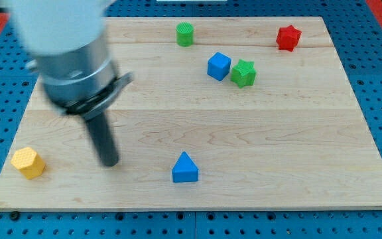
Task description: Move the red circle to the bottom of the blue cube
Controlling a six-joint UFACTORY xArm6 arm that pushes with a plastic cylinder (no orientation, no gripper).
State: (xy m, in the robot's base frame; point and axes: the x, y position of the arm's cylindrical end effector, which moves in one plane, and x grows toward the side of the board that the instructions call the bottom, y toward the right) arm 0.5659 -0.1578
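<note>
The blue cube (pixel 219 66) sits on the wooden board (pixel 277 146) right of centre near the view's top. No red circle shows in this view; the only red block is a red star (pixel 288 38) at the top right. My tip (pixel 109 162) rests on the board at the lower left, far from the blue cube, between a yellow hexagon (pixel 28 162) and a blue triangle (pixel 185 168). It touches no block. The arm's blurred grey body covers the board's upper left corner.
A green star (pixel 243 73) lies just right of the blue cube, almost touching it. A green cylinder (pixel 185 34) stands near the top edge, left of the cube. A blue perforated table surrounds the board.
</note>
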